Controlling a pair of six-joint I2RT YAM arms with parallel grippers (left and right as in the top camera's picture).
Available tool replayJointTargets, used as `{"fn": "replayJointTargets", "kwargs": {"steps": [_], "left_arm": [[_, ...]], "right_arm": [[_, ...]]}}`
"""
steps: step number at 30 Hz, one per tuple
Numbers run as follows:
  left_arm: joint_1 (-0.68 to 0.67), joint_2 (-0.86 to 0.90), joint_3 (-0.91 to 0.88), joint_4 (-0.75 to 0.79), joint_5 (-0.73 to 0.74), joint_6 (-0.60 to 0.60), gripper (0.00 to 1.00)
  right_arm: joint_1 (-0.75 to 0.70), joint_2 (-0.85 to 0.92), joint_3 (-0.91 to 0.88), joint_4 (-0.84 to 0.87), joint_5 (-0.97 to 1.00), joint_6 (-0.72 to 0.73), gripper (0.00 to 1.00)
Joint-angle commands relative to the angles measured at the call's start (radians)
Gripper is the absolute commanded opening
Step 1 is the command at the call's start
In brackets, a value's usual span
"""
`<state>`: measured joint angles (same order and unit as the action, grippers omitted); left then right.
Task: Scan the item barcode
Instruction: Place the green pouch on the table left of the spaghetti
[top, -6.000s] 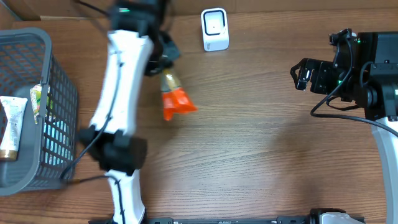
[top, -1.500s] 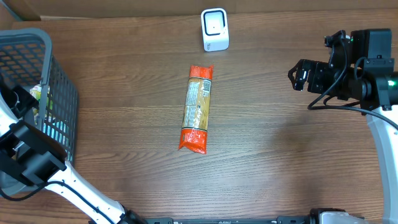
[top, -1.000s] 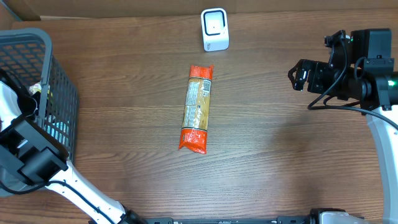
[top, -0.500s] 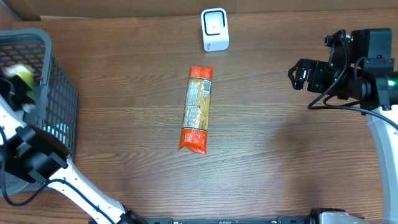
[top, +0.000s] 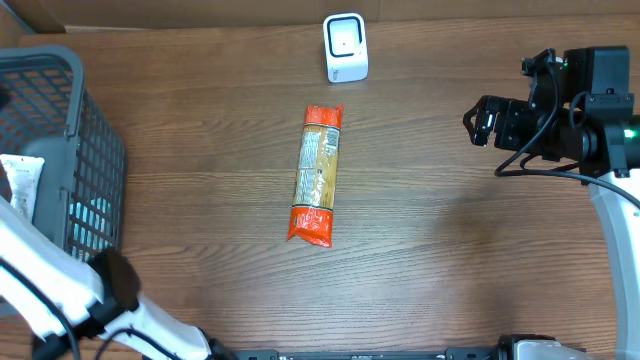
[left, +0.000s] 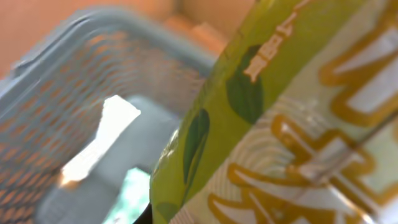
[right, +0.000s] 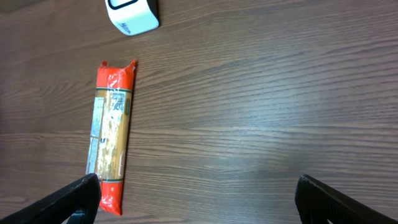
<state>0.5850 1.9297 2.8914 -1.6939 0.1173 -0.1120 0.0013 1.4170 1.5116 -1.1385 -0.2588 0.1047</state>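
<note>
Basket (top: 60, 60): grey mesh, at 9 o'clock on the counter (top: 450, 250). A white tube (top: 20, 185) lies on its floor.
Left arm (top: 50, 290): enters from 7 o'clock and reaches toward the basket.
Left pincer: clenched. Its fingers are hidden behind what fills the wrist view, so the hold on the green packet is a judgement, not something seen.
Green packet (left: 280, 124): the item in hand, hanging over the basket, pressed close to the wrist camera and tilted. No barcode shows on the face in view.
Risk, grip: the packet looks thin and slick. A pinch near one edge could let it swing or slip on the way across.
Risk, basket: if the lift is too low, the dangling end could catch the rim and be tugged loose.
Pasta packet (top: 315, 175): lies lengthwise at the centre of the counter, orange ends at 12 and 6 o'clock.
Risk, path: the pasta packet sits between the basket and the reader. A low sweep could knock it askew.
Scanner (top: 345, 47): small white unit at 12 o'clock, well apart from the basket.
Risk, read: if the barcode faces away or the film creases, the scan may fail.
Right pincer (right: 196, 199): released, fingers spread wide, hovering at 3 o'clock and grasping nothing. It is well clear and little threat.
</note>
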Motion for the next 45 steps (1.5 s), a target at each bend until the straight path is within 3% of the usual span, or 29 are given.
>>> {"fn": "replayJointTargets", "kwargs": {"steps": [1,7,11,16,23,25,28,33,38,42,45], "left_arm": [[-0.176,-0.074,-0.039,0.004,0.150,-0.019,0.04],[-0.473,-0.074,-0.337,0.005,0.121,-0.060,0.04],[-0.623,-0.047,-0.590,0.037,-0.021,-0.158,0.04],[-0.754,-0.017,-0.938,0.207,-0.140,-0.290,0.04],[-0.862,0.014,-1.302,0.476,-0.135,-0.396,0.07],[-0.874,0.025,-1.344,0.497,-0.134,-0.413,0.10],[-0.875,0.029,-1.360,0.498,-0.121,-0.413,0.31],[-0.872,0.028,-1.357,0.500,-0.121,-0.412,0.51],[-0.872,0.028,-1.357,0.512,-0.119,-0.409,0.53],[-0.867,0.024,-1.331,0.513,-0.110,-0.335,0.48],[-0.845,0.017,-1.207,0.415,-0.119,-0.267,0.44]], "right_arm": [[-0.002,-0.001,0.026,0.003,-0.008,-0.001,1.00],[-0.002,-0.001,0.026,-0.005,-0.008,-0.002,1.00],[-0.002,-0.001,0.026,-0.013,-0.008,-0.002,1.00],[-0.002,-0.001,0.026,-0.016,-0.008,-0.002,1.00],[-0.002,-0.001,0.026,-0.015,-0.005,-0.002,1.00],[-0.002,-0.001,0.026,-0.015,-0.005,-0.002,1.00],[-0.002,-0.001,0.026,-0.015,-0.005,-0.002,1.00],[-0.002,-0.001,0.026,-0.016,-0.005,-0.002,1.00],[-0.002,-0.001,0.026,-0.015,-0.005,-0.002,1.00],[-0.002,-0.001,0.026,-0.015,-0.005,-0.002,1.00],[-0.002,-0.001,0.026,-0.015,-0.005,-0.002,1.00]]}}
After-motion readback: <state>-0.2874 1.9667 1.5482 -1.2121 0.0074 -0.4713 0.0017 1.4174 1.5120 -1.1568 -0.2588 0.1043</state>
